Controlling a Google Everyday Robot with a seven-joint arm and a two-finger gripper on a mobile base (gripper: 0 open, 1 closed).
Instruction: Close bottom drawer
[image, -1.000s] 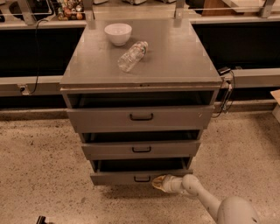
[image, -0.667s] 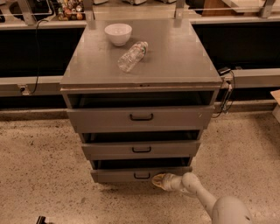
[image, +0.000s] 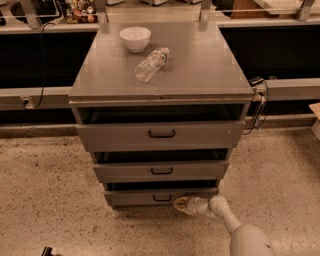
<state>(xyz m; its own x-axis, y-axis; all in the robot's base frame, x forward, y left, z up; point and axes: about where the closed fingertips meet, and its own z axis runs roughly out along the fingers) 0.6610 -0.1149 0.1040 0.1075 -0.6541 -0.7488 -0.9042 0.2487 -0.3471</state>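
At front of ajar bottom drawer (image: 134, 198), tool (image: 181, 204)

No legible text or numbers. The clear plastic bottle (image: 151, 64) possibly carries print, unreadable. Pale gripper (image: 181, 203) low at the flat grey metal bottom drawer (image: 135, 198) front.

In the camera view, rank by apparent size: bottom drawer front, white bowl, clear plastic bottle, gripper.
Largest: bottom grey metal drawer front
Then: clear plastic bottle and white bowl, about alike
Smallest: gripper, at that drawer's front
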